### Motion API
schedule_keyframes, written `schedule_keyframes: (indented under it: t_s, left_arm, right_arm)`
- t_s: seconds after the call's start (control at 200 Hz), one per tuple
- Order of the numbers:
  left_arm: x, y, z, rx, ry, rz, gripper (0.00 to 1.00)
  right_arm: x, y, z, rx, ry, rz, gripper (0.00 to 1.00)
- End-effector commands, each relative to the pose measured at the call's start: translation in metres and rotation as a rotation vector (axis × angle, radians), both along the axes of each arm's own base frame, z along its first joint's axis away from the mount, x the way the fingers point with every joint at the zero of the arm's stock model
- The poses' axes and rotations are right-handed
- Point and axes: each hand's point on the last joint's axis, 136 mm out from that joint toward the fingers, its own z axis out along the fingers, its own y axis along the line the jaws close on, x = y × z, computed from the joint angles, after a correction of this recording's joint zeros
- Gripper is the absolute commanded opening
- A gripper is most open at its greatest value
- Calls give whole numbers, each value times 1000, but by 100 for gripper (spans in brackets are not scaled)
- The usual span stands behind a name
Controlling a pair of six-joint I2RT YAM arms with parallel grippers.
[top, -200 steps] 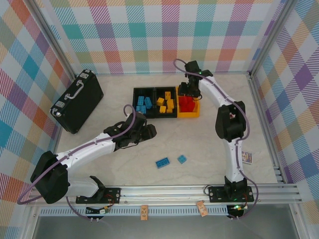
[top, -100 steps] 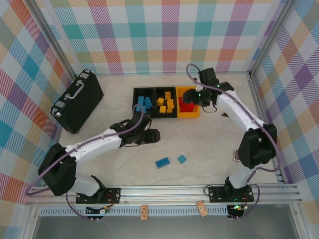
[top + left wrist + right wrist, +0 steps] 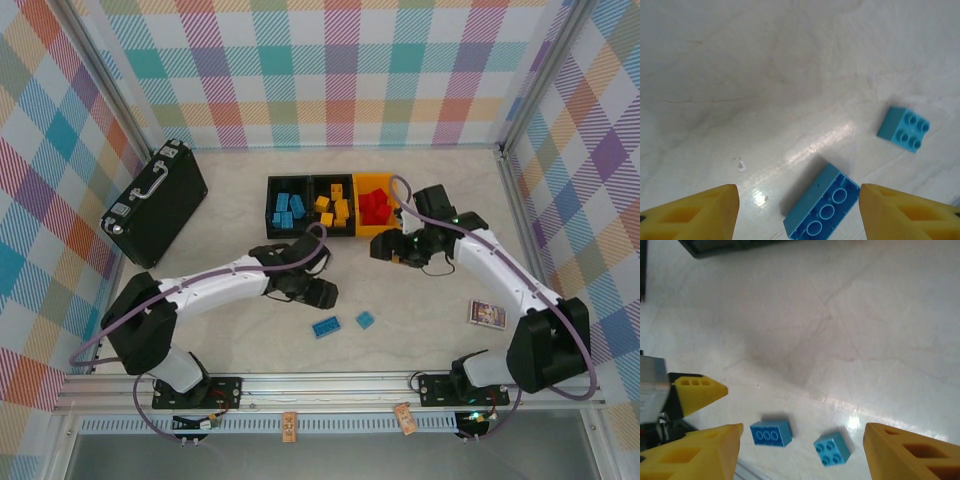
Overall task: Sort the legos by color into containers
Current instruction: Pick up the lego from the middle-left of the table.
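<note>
Two blue legos lie loose on the table: a long brick (image 3: 325, 326), upside down with its hollow underside showing (image 3: 822, 210), and a small square one (image 3: 366, 320) studs up (image 3: 903, 129). My left gripper (image 3: 322, 294) hovers open just behind the long brick, its yellow fingers (image 3: 695, 215) either side of it and apart from it. My right gripper (image 3: 383, 250) hangs open further back, looking down on both the long brick (image 3: 771, 433) and the square one (image 3: 832, 449). Behind stand three bins: black with blue bricks (image 3: 271, 207), black with yellow bricks (image 3: 312, 207), yellow-orange with red bricks (image 3: 390, 231).
A large black case with a handle (image 3: 155, 203) lies at the back left. A small printed card (image 3: 487, 313) rests on the table at the right. The metal rail (image 3: 330, 385) runs along the near edge. A fingertip of the left gripper (image 3: 697, 390) shows in the right wrist view.
The left gripper has moved right and nearer, up to the long blue brick. The right gripper has left the yellow-orange bin and swung out over the table in front of it.
</note>
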Motion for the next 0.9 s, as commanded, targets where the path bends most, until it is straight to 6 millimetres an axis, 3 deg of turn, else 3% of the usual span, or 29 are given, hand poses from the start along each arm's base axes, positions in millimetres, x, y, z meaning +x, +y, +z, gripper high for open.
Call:
schedule_keyframes:
  t_s: [0.0,0.195,0.555,0.67,0.895]
  left_arm:
    - [-18,-6,-10,77,3,-137,66]
    - [-35,-14,-27,149,25,-232,67]
    - [-56,-14,-52,286,25,-322,65]
    - [-56,-14,-58,319,18,-317,59]
    - [-50,-15,-49,305,-15,-279,34]
  right_arm:
    - [-22,-5,-6,26,65,-13,67]
    - [-32,-12,-19,14,92,-37,67]
    - [-30,-10,-30,23,106,-41,67]
    - [-29,-9,-33,28,115,-44,67]
    - [-30,-9,-35,29,118,-52,67]
